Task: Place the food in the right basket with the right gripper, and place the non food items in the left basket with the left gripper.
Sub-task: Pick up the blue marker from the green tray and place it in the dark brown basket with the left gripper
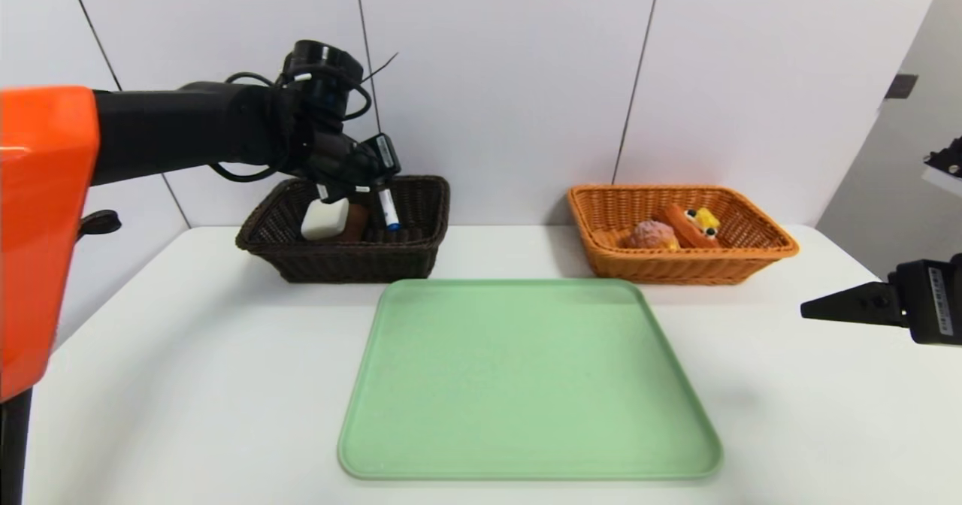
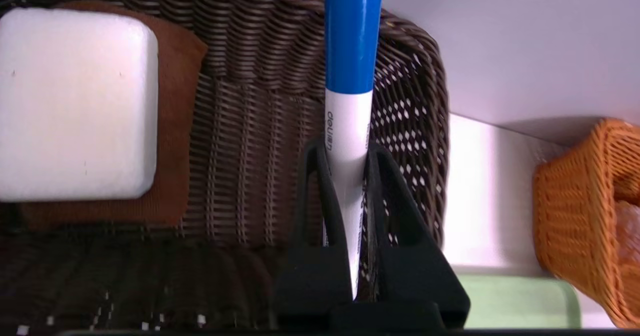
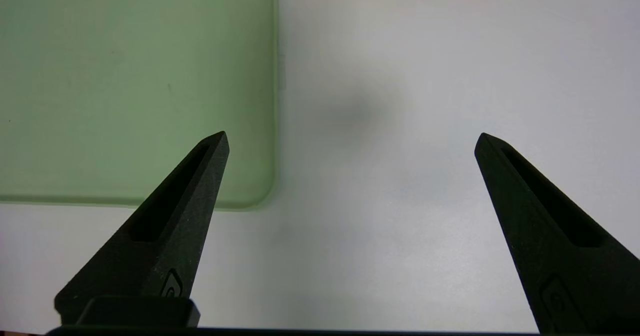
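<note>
My left gripper point(image 1: 370, 195) hangs over the dark brown left basket point(image 1: 342, 261) and is shut on the white marker point(image 1: 388, 209), blue cap pointing down. Up close, the black fingers point(image 2: 320, 186) clamp the marker's white barrel point(image 2: 347, 131) of the marker above the basket's weave point(image 2: 250, 141). Inside lie the white bar point(image 1: 325, 221) point(image 2: 75, 103) and the brown towel point(image 1: 355, 223) point(image 2: 172, 76) under it. The orange right basket point(image 1: 680, 264) holds the tart point(image 1: 695, 225) and the puff bun point(image 1: 652, 234). My right gripper point(image 1: 808, 309) point(image 3: 350, 138) hovers open and empty at the table's right edge.
A bare green tray point(image 1: 526, 377) lies in the middle of the white table point(image 1: 188, 370), between and in front of the two baskets. Its corner point(image 3: 240, 176) shows beside my right fingers. A white panelled wall stands close behind the baskets.
</note>
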Controlling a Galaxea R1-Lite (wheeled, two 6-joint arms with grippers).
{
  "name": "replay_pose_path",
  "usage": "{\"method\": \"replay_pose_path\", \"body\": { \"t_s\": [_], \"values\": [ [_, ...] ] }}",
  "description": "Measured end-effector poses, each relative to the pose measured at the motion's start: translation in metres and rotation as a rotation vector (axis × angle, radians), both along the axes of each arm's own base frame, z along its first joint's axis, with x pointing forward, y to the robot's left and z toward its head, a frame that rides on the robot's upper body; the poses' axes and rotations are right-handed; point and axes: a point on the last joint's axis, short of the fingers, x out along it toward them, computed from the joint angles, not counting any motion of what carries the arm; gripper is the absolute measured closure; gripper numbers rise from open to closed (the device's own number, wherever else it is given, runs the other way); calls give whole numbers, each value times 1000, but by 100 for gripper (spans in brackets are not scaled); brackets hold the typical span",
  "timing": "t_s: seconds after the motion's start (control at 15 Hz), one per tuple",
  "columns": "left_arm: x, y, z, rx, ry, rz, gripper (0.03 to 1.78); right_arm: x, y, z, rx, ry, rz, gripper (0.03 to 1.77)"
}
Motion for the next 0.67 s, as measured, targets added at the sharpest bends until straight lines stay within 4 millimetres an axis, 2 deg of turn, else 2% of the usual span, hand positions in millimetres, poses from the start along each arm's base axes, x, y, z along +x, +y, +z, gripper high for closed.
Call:
{"method": "replay_pose_path", "body": {
  "t_s": [0.4, 0.67],
  "values": [
    [19, 1, -31, 25, 56, 17, 166, -4, -1, 2, 4, -11, 1, 10],
    [23, 2, -39, 32, 73, 20, 163, -4, 0, 1, 2, -9, 2, 10]
  ]
}}
